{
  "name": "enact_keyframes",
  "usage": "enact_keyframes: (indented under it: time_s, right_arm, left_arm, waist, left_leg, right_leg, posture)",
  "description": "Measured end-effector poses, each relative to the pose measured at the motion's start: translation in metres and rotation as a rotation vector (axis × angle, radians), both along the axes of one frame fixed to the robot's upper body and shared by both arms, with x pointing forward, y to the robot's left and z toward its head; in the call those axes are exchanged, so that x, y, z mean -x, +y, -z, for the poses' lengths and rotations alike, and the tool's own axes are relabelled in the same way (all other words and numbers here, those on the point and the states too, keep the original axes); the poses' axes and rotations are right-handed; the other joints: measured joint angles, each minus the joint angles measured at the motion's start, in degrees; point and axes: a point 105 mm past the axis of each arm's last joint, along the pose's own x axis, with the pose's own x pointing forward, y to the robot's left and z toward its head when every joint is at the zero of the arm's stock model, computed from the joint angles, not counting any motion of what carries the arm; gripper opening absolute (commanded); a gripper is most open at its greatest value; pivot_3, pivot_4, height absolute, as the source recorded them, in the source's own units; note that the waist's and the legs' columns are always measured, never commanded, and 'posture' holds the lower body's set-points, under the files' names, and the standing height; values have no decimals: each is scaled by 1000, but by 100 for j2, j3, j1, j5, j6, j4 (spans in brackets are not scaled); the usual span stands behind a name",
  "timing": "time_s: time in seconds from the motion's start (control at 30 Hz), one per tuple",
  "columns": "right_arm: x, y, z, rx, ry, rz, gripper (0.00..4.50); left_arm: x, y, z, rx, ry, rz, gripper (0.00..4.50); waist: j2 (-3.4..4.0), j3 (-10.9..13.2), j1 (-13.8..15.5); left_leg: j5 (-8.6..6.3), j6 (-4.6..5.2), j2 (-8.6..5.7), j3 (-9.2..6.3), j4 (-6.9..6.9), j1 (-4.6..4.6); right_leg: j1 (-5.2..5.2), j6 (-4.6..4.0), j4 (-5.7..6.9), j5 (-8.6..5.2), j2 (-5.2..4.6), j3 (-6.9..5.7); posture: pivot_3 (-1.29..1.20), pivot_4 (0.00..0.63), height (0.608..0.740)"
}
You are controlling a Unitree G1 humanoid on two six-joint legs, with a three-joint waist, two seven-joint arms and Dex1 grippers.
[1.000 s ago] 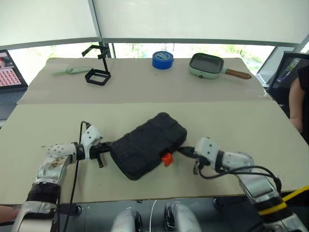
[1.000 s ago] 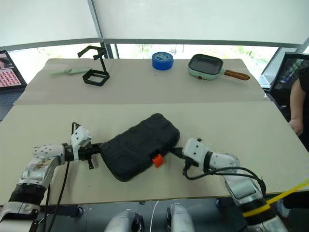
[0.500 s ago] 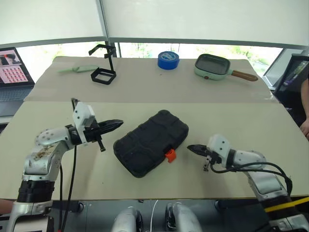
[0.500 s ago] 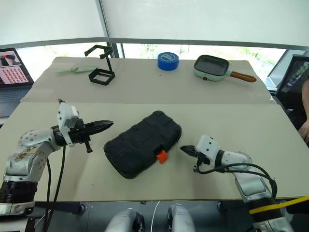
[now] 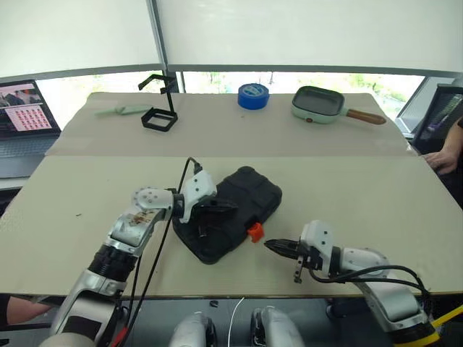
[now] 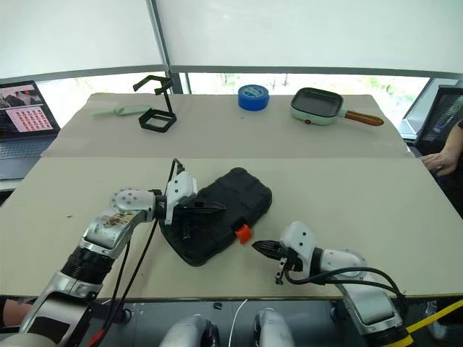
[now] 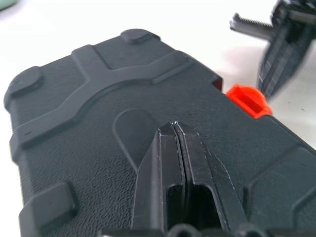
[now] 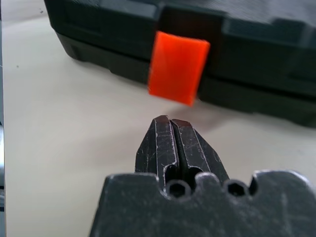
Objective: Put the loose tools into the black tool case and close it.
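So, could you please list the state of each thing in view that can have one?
black tool case: lid down, lying flat on the table.
orange latch: sticking out from the case's front edge, looks unfastened.
left gripper: shut, empty, over the case lid.
right gripper: shut, empty, pointing at the latch, apart from it.
blue tape roll: lying flat.
frying pan: upright, empty.
laptop: open, screen on.
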Motion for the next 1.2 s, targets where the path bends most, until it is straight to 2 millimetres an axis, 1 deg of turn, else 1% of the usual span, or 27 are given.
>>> enact_keyframes:
  time_s: [0.03,0.13,0.33,0.6,0.77,0.97,1.2]
  right_arm:
    - [-2,3,-2,0,-11,-7,0]
    - [-6,9,-6,-10,-24,-18,0]
    - [-11,13,-4,-17,-1,-18,0]
    - [-19,17,7,-20,37,2,0]
    - [-20,18,7,-22,41,2,0]
    - [-21,15,2,6,56,-12,0]
    - [-26,18,-5,15,82,-34,0]
  left_arm:
    - [0,0,1,-2,1,-2,63]
    - [1,-1,1,-2,0,0,63]
    - [1,4,4,1,9,-20,63]
    - [0,6,4,2,13,-31,63]
    - [0,6,4,2,19,-32,63]
    - [1,5,5,5,22,-31,63]
    - [0,7,5,10,22,-44,63]
  waist:
    - [0,0,1]
    - [1,-1,-2]
    - [2,-1,-34]
    - [3,-2,-41]
    - [4,-2,-40]
    - [5,-1,-40]
    - [6,-1,-46]
  left_leg:
    - [-6,8,0,-3,-1,16]
    - [-10,15,0,-3,-3,17]
    - [-8,12,3,-4,-5,19]
    - [-7,9,6,-4,-6,21]
    - [-7,9,6,-4,-7,20]
    - [-8,8,5,-5,-10,19]
    - [-10,4,6,-7,-15,19]
  right_leg:
    - [16,-8,-7,-6,-4,0]
    - [20,-9,-11,-8,-8,3]
    - [20,0,-8,-3,-7,5]
    - [19,-6,-7,-6,-7,6]
    - [17,-6,-7,-6,-28,5]
    - [15,-10,-8,-8,-35,3]
    - [12,-10,-10,-9,-36,1]
  posture:
    - [0,150,740]
    - [0,150,740]
    - [0,150,740]
    - [0,150,740]
    - [0,150,740]
    - [0,150,740]
    - [0,150,740]
